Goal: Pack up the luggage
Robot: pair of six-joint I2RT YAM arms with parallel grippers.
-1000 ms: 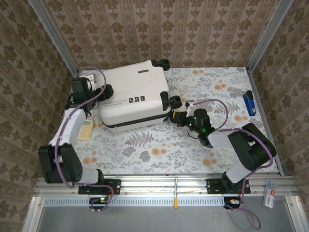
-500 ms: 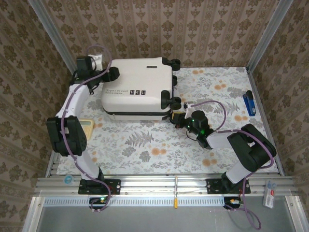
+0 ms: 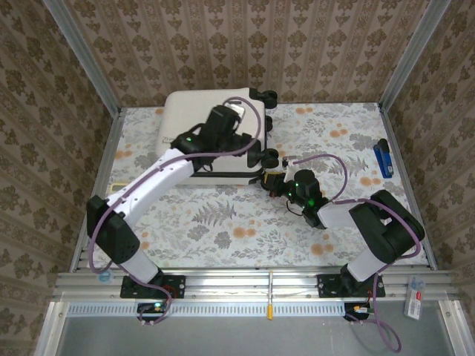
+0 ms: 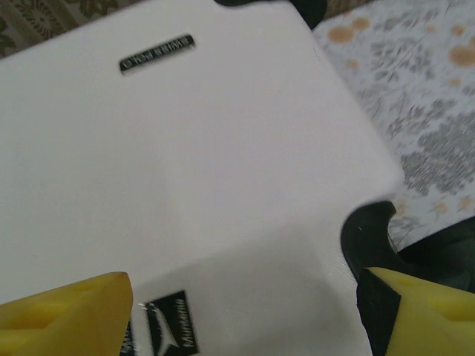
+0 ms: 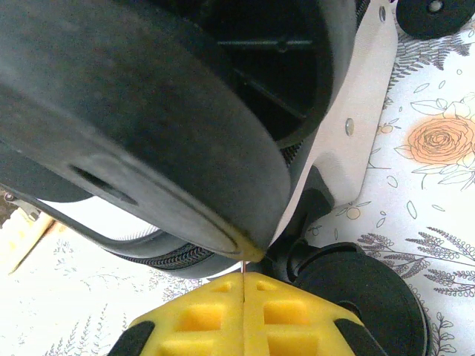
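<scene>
Lying flat on the table (image 3: 245, 222), in the upper middle of the overhead view and a little left of centre, the luggage (image 3: 185, 111) is seen with its two halves brought together, so the task is judged to be far along. Whether anything has been packed inside cannot be told, since the interior is hidden. Nor can it be told whether the dark seam along the near side is fully fastened. What may be left, as a judgement only, is securing that seam or setting the case in its final place. The shell is cream-white, smooth and hard, with rounded corners. A small dark name plate is seen at the upper left of the left wrist view, and black printed marks at the bottom. The black wheels are turned toward the right of the overhead frame. The left tool (image 4: 245, 315) is held spread wide above the top shell, with nothing clasped between its yellow pads. The right tool (image 5: 243, 308) is closed, pads pressed nearly together on something thin, just beside a spinner wheel (image 5: 148, 126) at the case's near right corner.
</scene>
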